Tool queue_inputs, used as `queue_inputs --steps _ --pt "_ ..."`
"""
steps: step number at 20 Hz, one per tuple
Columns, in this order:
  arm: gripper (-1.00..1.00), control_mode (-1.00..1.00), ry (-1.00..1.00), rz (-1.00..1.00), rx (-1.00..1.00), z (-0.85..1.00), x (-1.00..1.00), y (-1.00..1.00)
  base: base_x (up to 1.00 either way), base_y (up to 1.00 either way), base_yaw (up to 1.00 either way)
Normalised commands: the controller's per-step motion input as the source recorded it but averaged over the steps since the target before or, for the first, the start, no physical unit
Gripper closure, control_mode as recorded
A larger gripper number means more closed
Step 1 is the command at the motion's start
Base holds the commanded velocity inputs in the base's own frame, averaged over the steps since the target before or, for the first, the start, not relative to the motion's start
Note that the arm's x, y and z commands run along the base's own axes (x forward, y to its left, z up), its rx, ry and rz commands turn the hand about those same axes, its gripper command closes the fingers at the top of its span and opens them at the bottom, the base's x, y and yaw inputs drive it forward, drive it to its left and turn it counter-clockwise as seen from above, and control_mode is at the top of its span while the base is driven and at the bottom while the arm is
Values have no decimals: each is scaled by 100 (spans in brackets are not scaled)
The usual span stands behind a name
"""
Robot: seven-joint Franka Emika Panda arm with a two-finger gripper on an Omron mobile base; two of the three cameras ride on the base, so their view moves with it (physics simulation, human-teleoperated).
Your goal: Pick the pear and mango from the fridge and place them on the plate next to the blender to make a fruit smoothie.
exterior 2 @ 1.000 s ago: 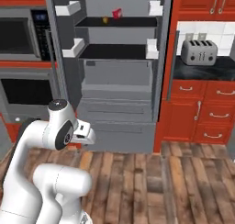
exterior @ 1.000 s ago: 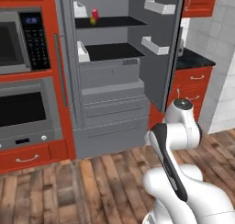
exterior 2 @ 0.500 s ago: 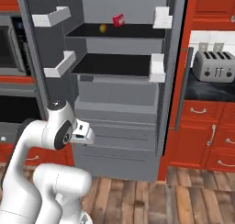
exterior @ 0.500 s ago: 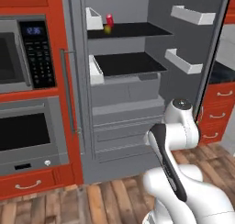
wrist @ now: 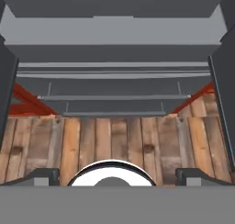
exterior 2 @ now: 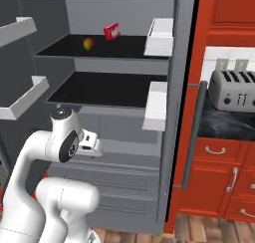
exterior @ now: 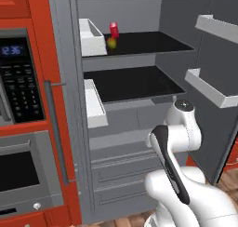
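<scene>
Yellow-green with a red blush, the small oval mango (exterior: 111,43) beside the red box (exterior: 113,29) needs a raised reach; the hand's (wrist: 117,176) fingers look parted, holding nothing.

Rendered home kitchen. Tall grey fridge (exterior: 139,128) stands open: black shelves, grey drawers below, white door bins (exterior 2: 160,37). Small round fruit (exterior 2: 88,44) and red box (exterior: 113,29) on upper shelf. Left of fridge, red cabinetry holds built-in microwave with keypad (exterior: 18,84) and clock display, oven (exterior: 21,175) beneath. Right of fridge, silver toaster (exterior 2: 233,90) on dark counter (exterior 2: 224,125), red drawers (exterior 2: 224,180) with metal handles under it, white tiled wall behind. Wood plank floor (wrist: 114,140).
</scene>
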Motion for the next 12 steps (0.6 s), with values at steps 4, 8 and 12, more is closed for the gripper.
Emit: queue_inputs --steps 4,8,12 --pt "-100 100 0 0 0 0 0 0 88 -14 4" --pt "-100 100 0 0 0 0 0 0 34 -33 3" --pt "-100 100 0 0 0 0 0 0 36 -25 0"
